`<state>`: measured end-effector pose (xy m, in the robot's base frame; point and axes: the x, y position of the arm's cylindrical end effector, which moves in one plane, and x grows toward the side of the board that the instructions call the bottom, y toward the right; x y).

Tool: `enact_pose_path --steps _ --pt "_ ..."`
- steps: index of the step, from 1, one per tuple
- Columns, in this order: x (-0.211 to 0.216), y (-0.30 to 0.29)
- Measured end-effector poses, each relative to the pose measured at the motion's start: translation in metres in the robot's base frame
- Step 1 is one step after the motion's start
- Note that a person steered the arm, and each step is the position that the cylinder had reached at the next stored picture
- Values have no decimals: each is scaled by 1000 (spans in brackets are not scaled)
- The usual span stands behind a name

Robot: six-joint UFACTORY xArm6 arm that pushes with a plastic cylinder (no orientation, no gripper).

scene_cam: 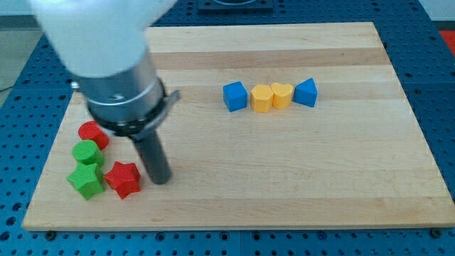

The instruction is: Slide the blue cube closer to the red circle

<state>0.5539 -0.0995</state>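
The blue cube (234, 96) sits near the board's middle, at the left end of a row of blocks. The red circle (91, 133) lies at the view's left, partly hidden behind the arm's body. My tip (161, 178) rests on the board just right of a red star (123, 178), far to the lower left of the blue cube and lower right of the red circle.
A yellow hexagon block (261, 98), a yellow heart (282, 94) and a blue triangular block (306, 92) continue the row to the right of the cube. A green circle (87, 152) and a green star (85, 180) sit below the red circle. The wooden board (320, 178) ends at the bottom edge.
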Motion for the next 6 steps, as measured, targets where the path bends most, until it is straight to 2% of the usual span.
enact_pose_path --steps 1,3,4,5,6 --pt "1 7" --pt "2 -72" --pt "4 -75" --pt "-18 -12" --pt "-72 8"
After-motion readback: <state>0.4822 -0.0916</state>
